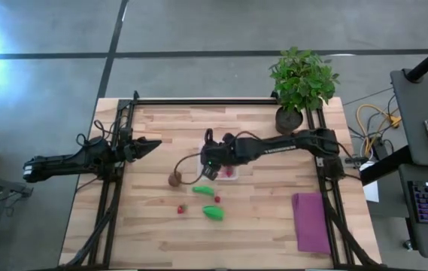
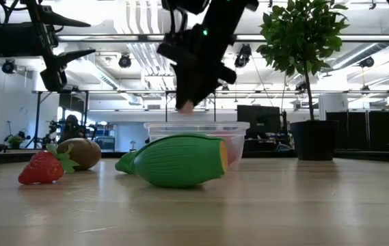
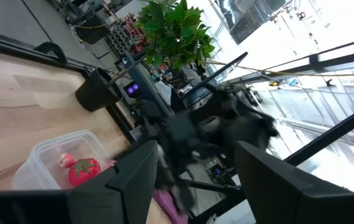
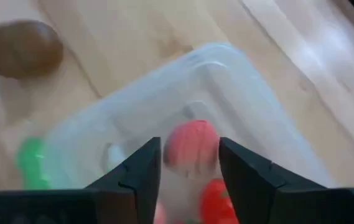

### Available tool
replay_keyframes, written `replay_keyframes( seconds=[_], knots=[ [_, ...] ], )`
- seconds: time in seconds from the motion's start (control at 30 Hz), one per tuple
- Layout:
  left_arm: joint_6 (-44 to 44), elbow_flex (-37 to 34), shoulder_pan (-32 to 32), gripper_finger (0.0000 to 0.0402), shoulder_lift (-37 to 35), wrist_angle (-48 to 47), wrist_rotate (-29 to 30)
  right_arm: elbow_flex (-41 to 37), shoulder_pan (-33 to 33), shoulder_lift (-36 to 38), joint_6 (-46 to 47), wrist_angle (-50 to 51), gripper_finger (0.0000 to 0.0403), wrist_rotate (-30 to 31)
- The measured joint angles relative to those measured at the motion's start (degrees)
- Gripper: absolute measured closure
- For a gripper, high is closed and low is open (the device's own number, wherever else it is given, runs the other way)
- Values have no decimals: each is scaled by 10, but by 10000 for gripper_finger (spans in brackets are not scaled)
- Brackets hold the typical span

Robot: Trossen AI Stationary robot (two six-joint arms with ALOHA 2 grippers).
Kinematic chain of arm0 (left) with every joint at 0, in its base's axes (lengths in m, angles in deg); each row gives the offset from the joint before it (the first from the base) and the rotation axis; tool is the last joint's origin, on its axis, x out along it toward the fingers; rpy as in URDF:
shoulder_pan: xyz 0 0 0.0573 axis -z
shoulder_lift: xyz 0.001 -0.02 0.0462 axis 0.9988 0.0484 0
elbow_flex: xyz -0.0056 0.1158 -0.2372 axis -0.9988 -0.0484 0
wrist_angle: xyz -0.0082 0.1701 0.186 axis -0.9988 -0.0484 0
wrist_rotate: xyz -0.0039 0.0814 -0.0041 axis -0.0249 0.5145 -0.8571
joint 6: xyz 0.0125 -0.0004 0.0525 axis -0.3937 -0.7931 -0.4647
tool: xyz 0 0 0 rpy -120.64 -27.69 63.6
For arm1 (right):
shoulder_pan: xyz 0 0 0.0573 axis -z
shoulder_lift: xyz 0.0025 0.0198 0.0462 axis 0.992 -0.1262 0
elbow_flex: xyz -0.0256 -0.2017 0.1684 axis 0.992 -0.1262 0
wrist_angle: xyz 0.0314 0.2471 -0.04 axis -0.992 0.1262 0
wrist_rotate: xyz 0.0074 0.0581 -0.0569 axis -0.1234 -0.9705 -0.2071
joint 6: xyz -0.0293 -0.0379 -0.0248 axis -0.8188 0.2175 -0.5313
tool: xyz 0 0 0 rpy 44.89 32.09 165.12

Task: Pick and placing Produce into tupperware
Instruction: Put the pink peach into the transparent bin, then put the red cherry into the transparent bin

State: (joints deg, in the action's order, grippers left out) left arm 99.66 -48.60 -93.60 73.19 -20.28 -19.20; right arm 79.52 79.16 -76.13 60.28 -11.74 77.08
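My right gripper hangs over the clear tupperware, opening around a red-pink ball. Inside the tupperware lie a red strawberry and a pink piece. On the table near it rest the brown kiwi, two green oblong pieces and two small red berries. My left gripper waits open above the table's left side, pointing toward the right. My right gripper has the red-pink ball between its two fingers, one on each side of it. The fingers come from above, slanting down. The ball is lifted clear and hangs just above the tupperware's open top.
A potted plant stands at the far right corner. A flat purple cloth lies at the near right. Dark arm frames run along the left and right table edges. Bare wood shows toward the near edge.
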Motion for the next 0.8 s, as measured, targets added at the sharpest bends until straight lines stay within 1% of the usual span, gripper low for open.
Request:
replay_keyframes(
  seconds=[0.07,0.2,0.3,0.37,0.47,0.57,0.63,0.67,0.73,0.8],
  knots=[
    [0,0,0,201,1,1,0,0,21,-6,-29,0,237,-4],
    [0,0,0,201,2,1,0,0,55,-13,-33,25,204,-19],
    [0,0,0,201,1,1,0,-1,64,-13,-49,31,182,-27],
    [0,0,0,201,1,0,0,-1,50,-6,-91,30,171,-59],
    [0,0,0,201,1,1,0,-1,0,8,-172,32,161,-107],
    [0,0,0,201,1,0,0,0,-59,12,-229,47,159,-105],
    [0,0,0,201,1,0,0,-4,-93,7,-227,48,162,-76],
    [0,0,0,201,1,1,0,-5,-106,4,-210,42,164,-59],
    [0,0,0,201,1,1,0,-7,-123,-5,-152,34,169,-43],
    [0,0,0,201,1,0,0,-7,-129,-14,-87,24,176,-42]
  ],
)
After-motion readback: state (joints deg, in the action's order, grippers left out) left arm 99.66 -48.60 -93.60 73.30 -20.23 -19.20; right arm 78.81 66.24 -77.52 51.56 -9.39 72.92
